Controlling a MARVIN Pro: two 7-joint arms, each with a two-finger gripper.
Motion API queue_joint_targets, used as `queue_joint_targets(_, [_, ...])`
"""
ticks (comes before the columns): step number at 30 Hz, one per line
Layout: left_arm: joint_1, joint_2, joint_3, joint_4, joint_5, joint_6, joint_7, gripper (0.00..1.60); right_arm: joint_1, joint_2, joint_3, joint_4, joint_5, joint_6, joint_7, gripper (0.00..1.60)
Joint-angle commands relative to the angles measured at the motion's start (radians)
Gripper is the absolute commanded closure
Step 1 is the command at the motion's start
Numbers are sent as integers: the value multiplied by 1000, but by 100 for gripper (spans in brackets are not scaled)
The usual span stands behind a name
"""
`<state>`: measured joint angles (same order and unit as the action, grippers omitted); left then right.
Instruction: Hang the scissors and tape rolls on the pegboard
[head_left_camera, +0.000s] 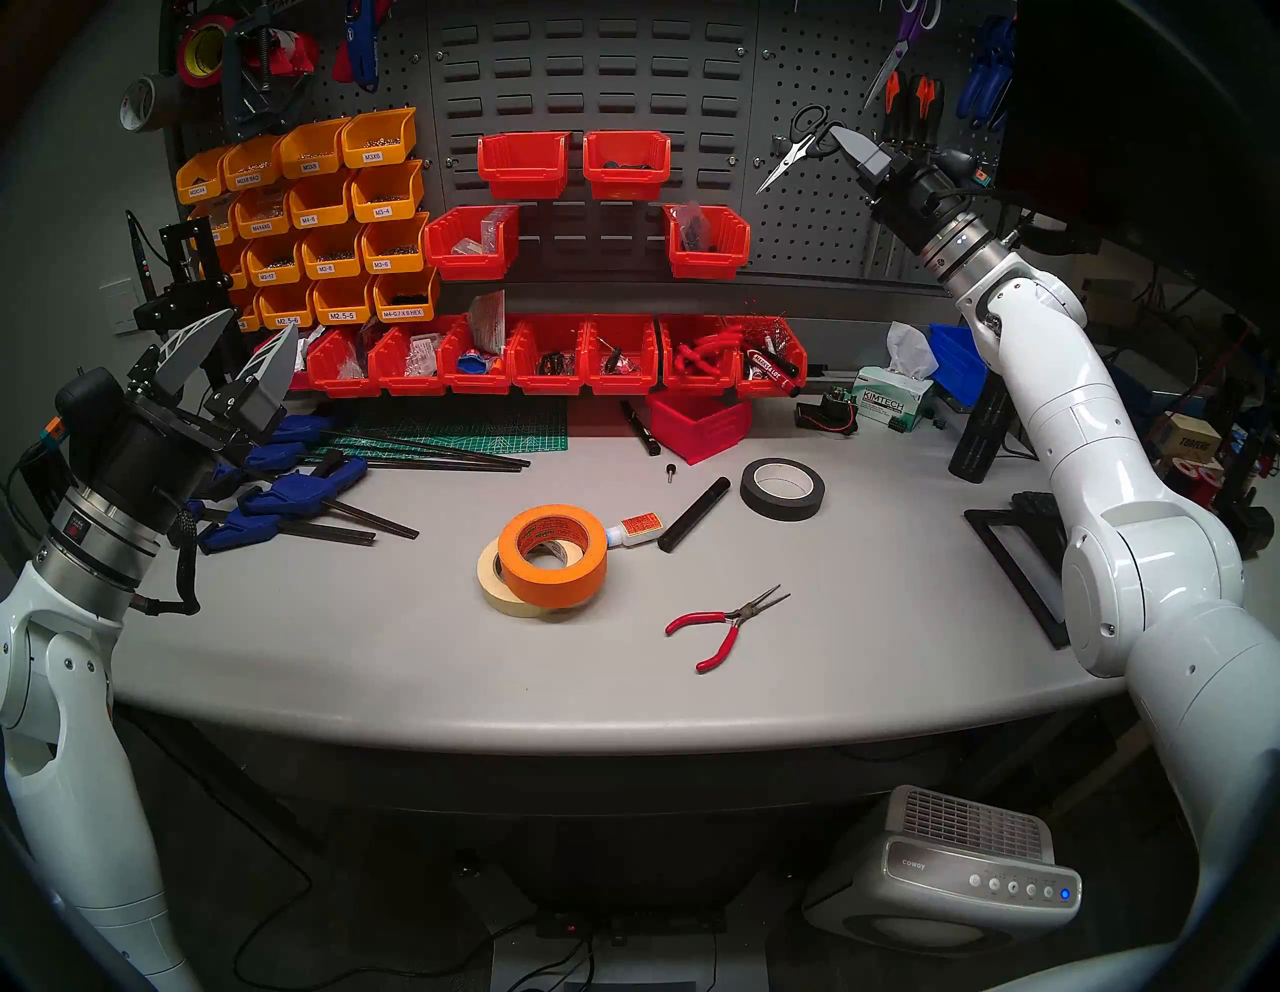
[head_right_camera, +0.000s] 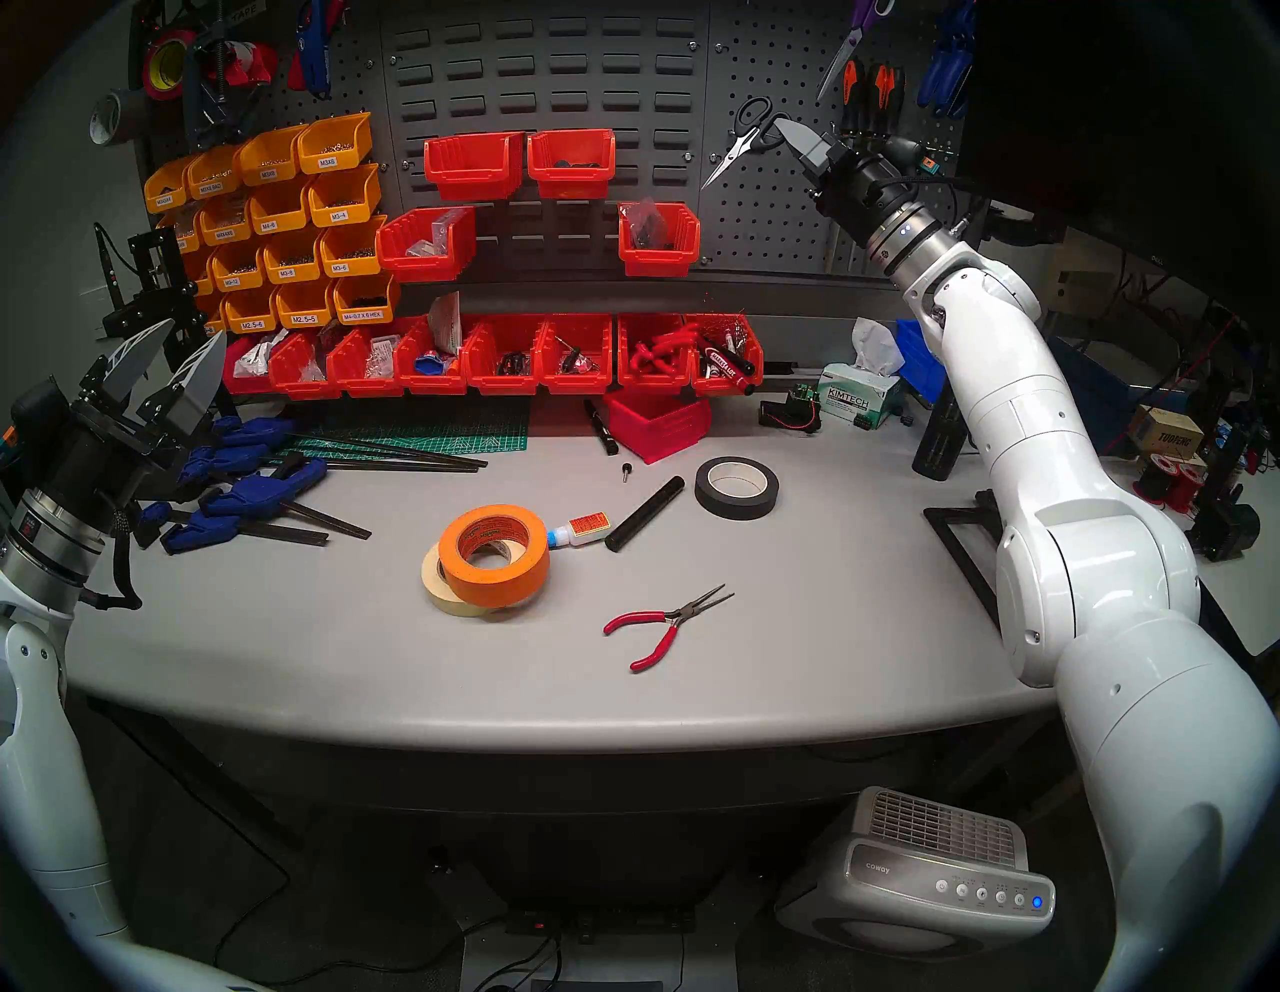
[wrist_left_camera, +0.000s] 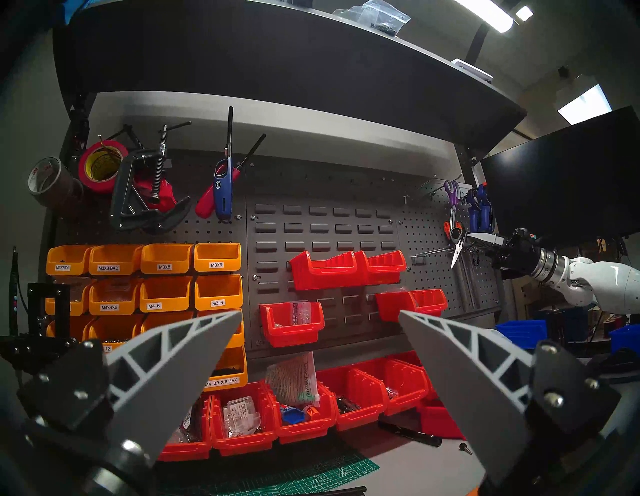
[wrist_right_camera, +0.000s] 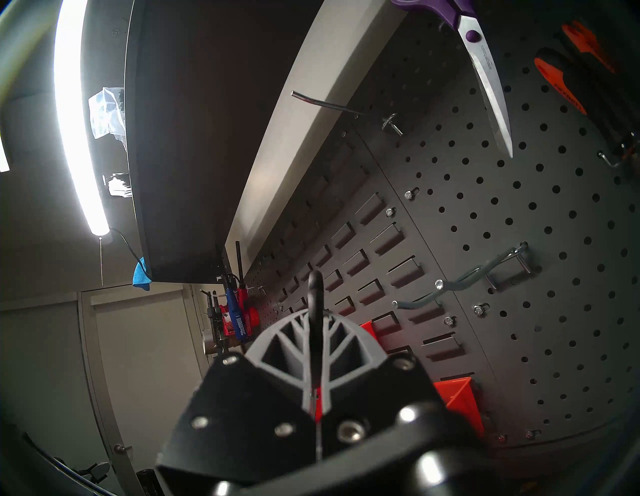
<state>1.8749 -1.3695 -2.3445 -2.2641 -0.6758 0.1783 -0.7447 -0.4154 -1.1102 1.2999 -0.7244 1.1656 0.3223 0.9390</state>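
Scissors (head_left_camera: 796, 142) clamped by handle in right gripper (head_left_camera: 839, 133), up against pegboard (head_left_camera: 817, 222); left gripper (head_left_camera: 228, 346) spread wide, empty, far from pegboard.

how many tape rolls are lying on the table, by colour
orange tape roll: 1, leaning on the cream one
cream tape roll: 1, flat on the table
black tape roll: 1, lying apart, further back
total: 3
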Motion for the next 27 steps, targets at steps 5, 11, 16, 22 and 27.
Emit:
queue_joint_targets(5, [-21, 11, -2, -19, -5, -11, -1, 0, 72, -10, 21, 18, 7, -17, -17, 160])
queue_joint_targets(11, [-20, 11, -8, -20, -7, -11, -1, 0, 80, -14, 18, 33, 7, -6, -23, 160])
queue_joint_targets(16, [-22, 13, -14, -19, -10, -10, -1, 0, 82, -20, 14, 42, 8, 1, -33, 160])
queue_joint_targets(22, [-26, 16, -17, -18, -13, -10, -1, 0, 85, -24, 10, 48, 8, 13, -43, 160])
queue_joint_targets(27, [-29, 18, -21, -19, -17, -7, -1, 0, 87, -28, 13, 48, 5, 15, -55, 160])
